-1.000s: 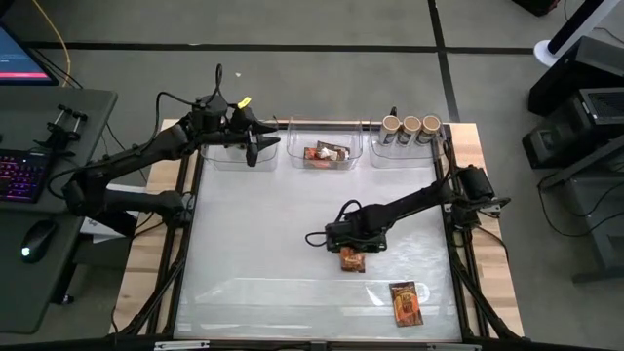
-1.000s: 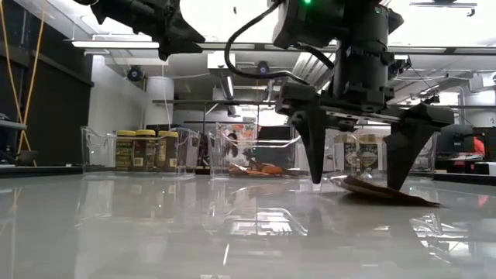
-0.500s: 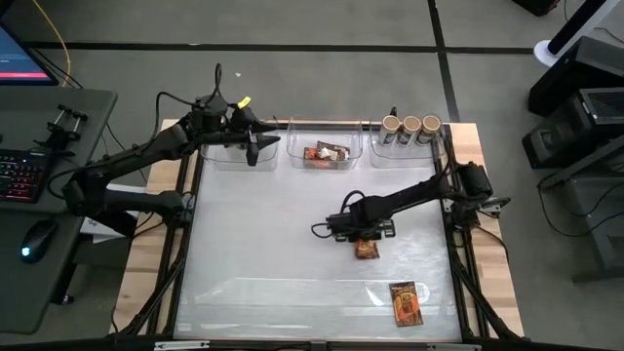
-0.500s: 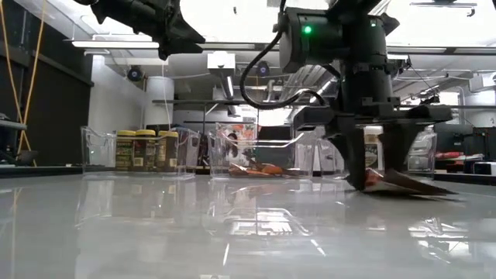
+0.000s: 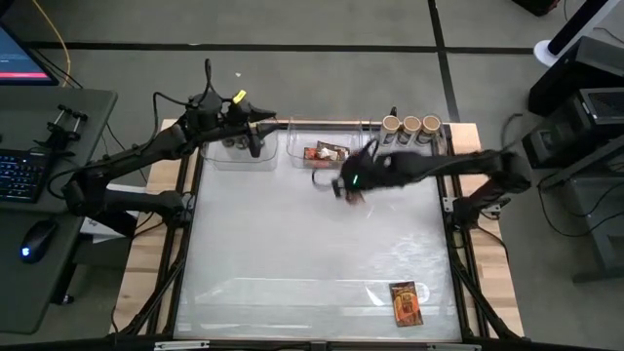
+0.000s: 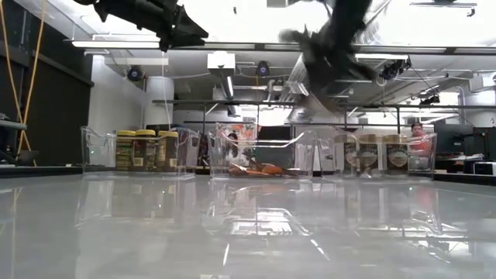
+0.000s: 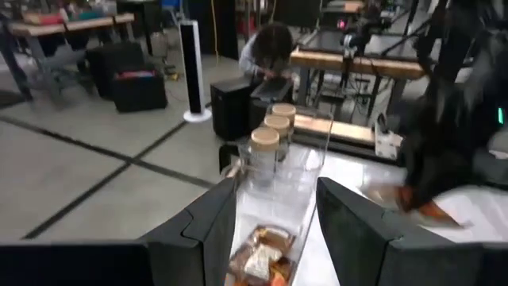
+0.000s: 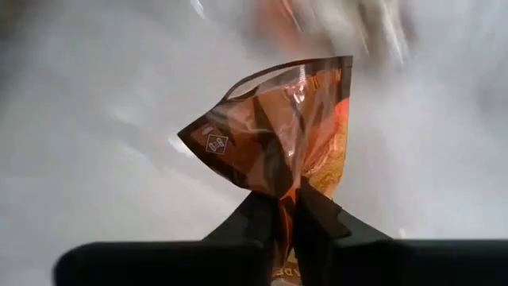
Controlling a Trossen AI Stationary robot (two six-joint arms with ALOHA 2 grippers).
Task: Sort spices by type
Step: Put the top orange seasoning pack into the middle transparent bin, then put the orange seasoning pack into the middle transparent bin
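- High view: the right gripper (image 5: 353, 185) hangs over the table just in front of the middle bin (image 5: 325, 164), clenched on a spice packet (image 5: 353, 196). That bin already holds other packets (image 5: 327, 153). The risk, as a judgement: the packet is pinched across its middle; a fast swing could fling it loose, or it could snag on the bin's near wall and fall outside. A second packet (image 5: 407, 302) lies flat near the table's front edge, well apart from everything. The right bin (image 5: 375, 148) holds three tan-lidded jars (image 5: 410, 125). The left gripper (image 5: 255, 136) waits above the left bin (image 5: 216, 159).
- Low view: three yellow-lidded jars (image 6: 144, 149) stand in the left bin, the packets lie low in the middle bin, and the tan-lidded jars stand on the right. The right arm (image 6: 329, 46) is raised well off the table.
- Left wrist view: the left gripper's fingers (image 7: 213, 222) are spread apart and empty, framing the row of bins beyond.
- Right wrist view: the fingers (image 8: 258, 221) are closed across the packet's middle, and the packet is crumpled and folded above them.
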